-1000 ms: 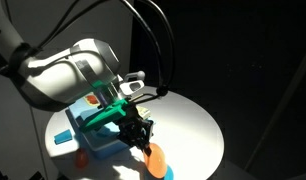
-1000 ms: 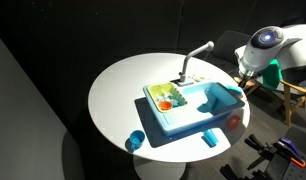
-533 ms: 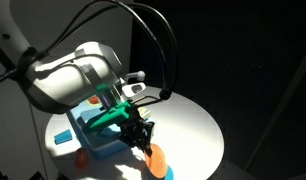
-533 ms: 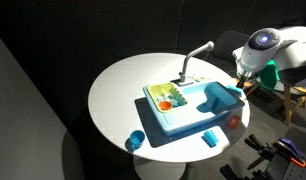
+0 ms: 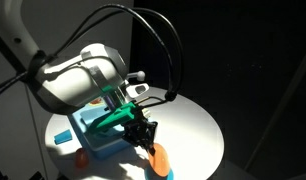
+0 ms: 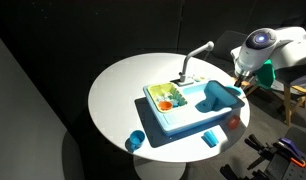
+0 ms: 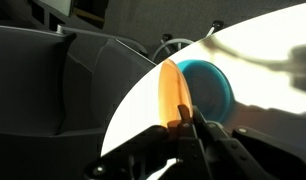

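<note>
The fingers (image 7: 199,150) are pulled in narrow and pinch the near end of an orange thing (image 7: 170,88). In the wrist view it looks long and thin. Its long way runs from the fingers straight away, up the picture, tipped a little left. Just behind it lies a blue round thing (image 7: 211,88), partly hidden. In an exterior view the orange thing (image 5: 157,158) hangs under the fingers at the rim of the white worktop (image 5: 193,122). Its shape is hard to make out. Farther off sits a blue toy sink (image 6: 188,120).
</note>
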Action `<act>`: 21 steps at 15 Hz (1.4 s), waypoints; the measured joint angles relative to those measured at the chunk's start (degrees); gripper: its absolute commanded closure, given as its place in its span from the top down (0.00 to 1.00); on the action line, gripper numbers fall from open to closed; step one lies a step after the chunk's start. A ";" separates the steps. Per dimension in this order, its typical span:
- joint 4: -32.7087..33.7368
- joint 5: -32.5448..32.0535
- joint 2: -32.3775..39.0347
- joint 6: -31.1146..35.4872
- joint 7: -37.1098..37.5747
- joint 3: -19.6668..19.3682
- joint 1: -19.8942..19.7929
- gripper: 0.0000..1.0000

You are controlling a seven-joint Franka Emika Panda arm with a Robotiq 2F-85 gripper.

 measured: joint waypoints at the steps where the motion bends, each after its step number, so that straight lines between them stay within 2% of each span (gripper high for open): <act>1: 0.26 0.00 0.33 0.39 -0.02 -0.08 -0.06 0.01; 12: 3.91 0.00 4.15 2.04 -0.14 -0.24 -0.41 0.01; 21: 4.14 0.00 5.11 2.15 -0.13 -0.25 -0.42 0.01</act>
